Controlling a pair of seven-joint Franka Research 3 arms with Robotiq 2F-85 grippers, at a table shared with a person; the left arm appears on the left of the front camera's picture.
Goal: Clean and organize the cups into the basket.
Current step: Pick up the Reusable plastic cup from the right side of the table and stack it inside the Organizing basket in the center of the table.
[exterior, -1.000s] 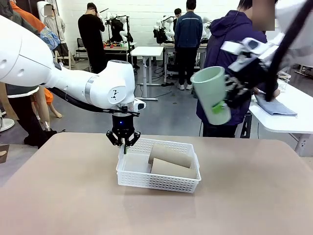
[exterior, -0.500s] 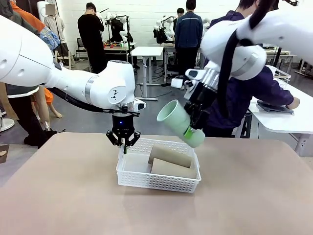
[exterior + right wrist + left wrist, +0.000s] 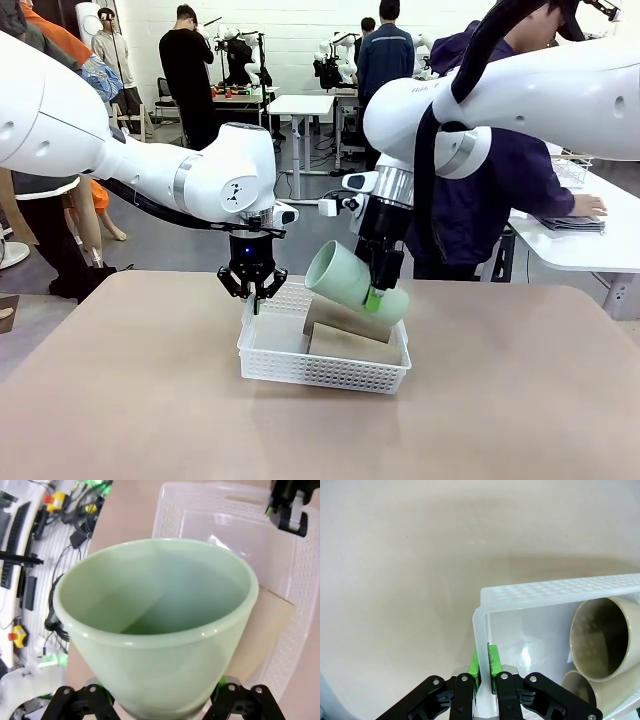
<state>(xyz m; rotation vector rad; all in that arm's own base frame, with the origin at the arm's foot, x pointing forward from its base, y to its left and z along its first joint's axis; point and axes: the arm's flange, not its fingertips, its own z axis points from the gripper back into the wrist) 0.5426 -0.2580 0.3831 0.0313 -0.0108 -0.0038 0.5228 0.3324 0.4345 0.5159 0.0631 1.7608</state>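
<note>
The white perforated basket [image 3: 300,368] sits mid-table with two tan-brown cups [image 3: 345,318] [image 3: 352,346] lying on their sides in its right half. My left gripper [image 3: 253,292] is shut on the basket's far-left wall. In the left wrist view its green pads [image 3: 493,664] pinch that wall [image 3: 481,630], with the tan cups' mouths [image 3: 600,630] at the right. My right gripper [image 3: 380,292] is shut on the pale mint green cup [image 3: 348,278], which hangs tilted, mouth to the left, just above the tan cups. In the right wrist view the green cup [image 3: 155,620] hangs over the basket [image 3: 300,570].
A person in a dark purple top [image 3: 520,190] stands at the far side, reaching to a white side table [image 3: 580,245] at the right. The tan tabletop [image 3: 130,400] has free room left, right and in front of the basket.
My right arm has swung down and left with the green cup, from high at the right to just above the basket, tipping the cup over. The left gripper has stayed put.
</note>
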